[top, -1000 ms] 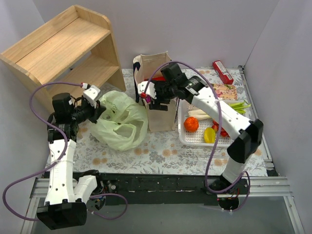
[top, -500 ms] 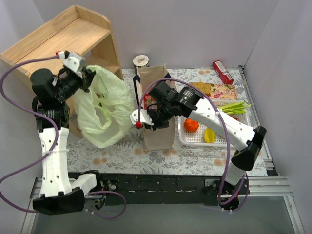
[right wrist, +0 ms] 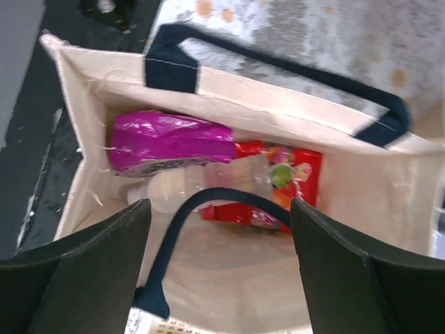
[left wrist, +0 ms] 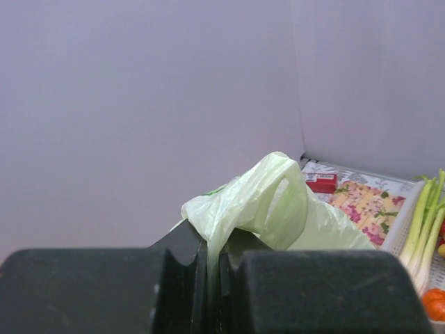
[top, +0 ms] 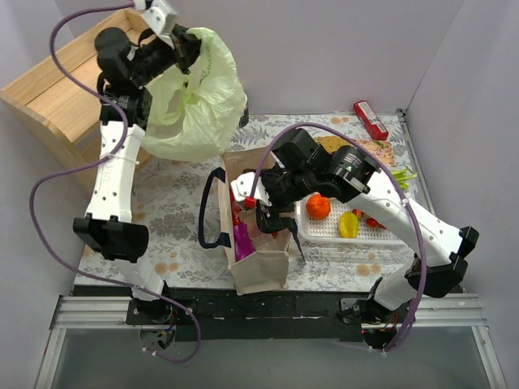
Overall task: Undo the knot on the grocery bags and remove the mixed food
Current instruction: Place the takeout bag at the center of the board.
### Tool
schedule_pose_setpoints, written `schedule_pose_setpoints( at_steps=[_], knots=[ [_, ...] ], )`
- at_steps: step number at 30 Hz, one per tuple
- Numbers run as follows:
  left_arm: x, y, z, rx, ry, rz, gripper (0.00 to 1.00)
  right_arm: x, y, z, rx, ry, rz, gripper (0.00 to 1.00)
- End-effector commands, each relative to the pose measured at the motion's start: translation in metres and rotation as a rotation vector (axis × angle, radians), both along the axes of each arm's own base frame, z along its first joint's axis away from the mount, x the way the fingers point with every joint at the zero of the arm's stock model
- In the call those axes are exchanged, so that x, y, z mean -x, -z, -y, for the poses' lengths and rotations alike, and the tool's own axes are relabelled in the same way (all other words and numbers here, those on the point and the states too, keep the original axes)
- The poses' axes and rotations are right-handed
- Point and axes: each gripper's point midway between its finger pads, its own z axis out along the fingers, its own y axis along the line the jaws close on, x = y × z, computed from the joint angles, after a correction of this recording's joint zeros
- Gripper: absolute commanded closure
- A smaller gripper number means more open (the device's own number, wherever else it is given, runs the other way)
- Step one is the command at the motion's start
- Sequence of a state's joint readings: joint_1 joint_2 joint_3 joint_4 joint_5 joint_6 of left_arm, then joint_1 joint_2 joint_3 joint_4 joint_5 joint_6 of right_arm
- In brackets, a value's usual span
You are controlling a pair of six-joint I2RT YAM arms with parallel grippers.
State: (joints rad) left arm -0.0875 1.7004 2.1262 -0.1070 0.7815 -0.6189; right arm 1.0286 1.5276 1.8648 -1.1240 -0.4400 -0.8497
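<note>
Right gripper (right wrist: 219, 229) over tote (right wrist: 278, 125) (packets (right wrist: 170, 142) inside)

Walls: plain pale lilac-grey panels (top: 340, 49) closing the back and both sides.
Furniture: light wooden open shelf unit (top: 40, 101) at the table's far left corner.
Table: grey floral-print cloth (top: 174, 203); black rail (top: 308, 312) along the near edge.
Light: soft, even.

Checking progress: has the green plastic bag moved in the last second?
Yes. The green plastic bag, pinched in the left gripper, has risen off the table beside the wooden shelf and now hangs level with the shelf's top.
</note>
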Motion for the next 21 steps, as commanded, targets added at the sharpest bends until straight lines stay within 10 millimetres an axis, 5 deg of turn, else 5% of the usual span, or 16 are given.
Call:
schedule_pose_setpoints(
  at_steps=[1,5,7,8,10,14,15,18,19,21],
  knots=[
    [0.004,-0.010,0.043,-0.039,0.068,0.089,1.00,-0.020,-0.065,0.003,-0.212,0.173,0.116,0.12],
    [-0.033,0.022,0.070,-0.056,0.090,0.047,1.00,-0.046,-0.103,0.018,-0.306,0.333,0.229,0.09],
    [-0.040,0.018,0.083,-0.062,0.088,0.089,1.00,-0.060,-0.109,0.027,-0.316,0.403,0.278,0.09],
    [-0.058,0.032,0.089,-0.067,0.077,0.075,1.00,-0.064,-0.108,0.031,-0.334,0.423,0.302,0.09],
    [-0.062,0.025,0.098,-0.068,0.075,0.121,1.00,-0.073,-0.103,0.040,-0.331,0.478,0.346,0.11],
    [-0.087,0.044,0.113,-0.088,0.045,0.167,1.00,-0.087,-0.081,0.053,-0.292,0.562,0.364,0.12],
    [-0.093,0.053,0.117,-0.093,0.038,0.161,0.90,-0.091,-0.081,0.055,-0.298,0.582,0.359,0.11],
    [-0.096,0.063,0.127,-0.087,0.050,0.148,0.31,-0.107,-0.085,0.064,-0.320,0.677,0.341,0.02],
    [-0.094,0.061,0.132,-0.081,0.056,0.149,0.19,-0.113,-0.088,0.066,-0.335,0.702,0.347,0.02],
    [-0.085,0.050,0.138,-0.052,0.072,0.163,0.12,-0.123,-0.086,0.073,-0.331,0.749,0.362,0.02]
  ],
)
